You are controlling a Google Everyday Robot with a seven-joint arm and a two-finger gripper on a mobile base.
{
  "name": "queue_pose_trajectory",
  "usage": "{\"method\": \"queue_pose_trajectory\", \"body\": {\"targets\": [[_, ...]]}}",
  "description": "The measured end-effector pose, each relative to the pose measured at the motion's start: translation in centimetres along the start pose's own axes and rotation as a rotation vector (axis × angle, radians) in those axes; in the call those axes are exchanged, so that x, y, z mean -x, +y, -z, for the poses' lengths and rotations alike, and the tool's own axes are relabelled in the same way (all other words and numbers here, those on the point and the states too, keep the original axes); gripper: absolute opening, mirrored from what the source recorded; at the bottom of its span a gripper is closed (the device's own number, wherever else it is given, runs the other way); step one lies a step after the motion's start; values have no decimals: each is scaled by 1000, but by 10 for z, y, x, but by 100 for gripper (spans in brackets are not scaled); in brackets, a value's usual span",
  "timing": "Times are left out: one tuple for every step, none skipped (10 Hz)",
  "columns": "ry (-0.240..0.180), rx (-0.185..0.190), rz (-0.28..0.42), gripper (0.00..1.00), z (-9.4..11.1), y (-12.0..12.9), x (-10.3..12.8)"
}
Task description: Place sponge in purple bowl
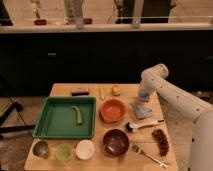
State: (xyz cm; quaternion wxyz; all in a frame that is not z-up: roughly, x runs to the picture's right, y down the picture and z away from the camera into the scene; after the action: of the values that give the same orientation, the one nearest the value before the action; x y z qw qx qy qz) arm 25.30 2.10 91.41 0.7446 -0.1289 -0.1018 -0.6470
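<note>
My gripper [143,96] is at the right side of the table, raised above the table at the far end of a flat grey-blue folded cloth [142,111]. A small blue-grey block, the sponge [143,99], shows right at the gripper's tip; I cannot tell whether it is held. The purple bowl [116,142] stands empty near the front edge, in front of the orange bowl [112,110] and well to the front-left of the gripper.
A green tray [50,125] holding a green vegetable [77,114] is on the left. A metal cup [41,148], green cup [63,151] and white cup [85,149] line the front. A brush [145,125], fork [148,155] and red bunch [161,141] lie front right.
</note>
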Motion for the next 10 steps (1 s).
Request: {"method": "queue_pose_trajectory", "body": {"targets": [[5, -20, 21, 0, 8, -9, 4], [10, -45, 51, 0, 19, -18, 8], [10, -63, 74, 0, 23, -27, 11], [5, -84, 100, 0, 28, -38, 15], [-3, -104, 138, 0, 30, -53, 19], [-10, -117, 167, 0, 33, -62, 24], [-20, -129, 196, 0, 35, -70, 30], [-27, -138, 222, 0, 38, -76, 36], [-36, -153, 254, 0, 44, -83, 46], [-41, -164, 280, 0, 51, -87, 54]]}}
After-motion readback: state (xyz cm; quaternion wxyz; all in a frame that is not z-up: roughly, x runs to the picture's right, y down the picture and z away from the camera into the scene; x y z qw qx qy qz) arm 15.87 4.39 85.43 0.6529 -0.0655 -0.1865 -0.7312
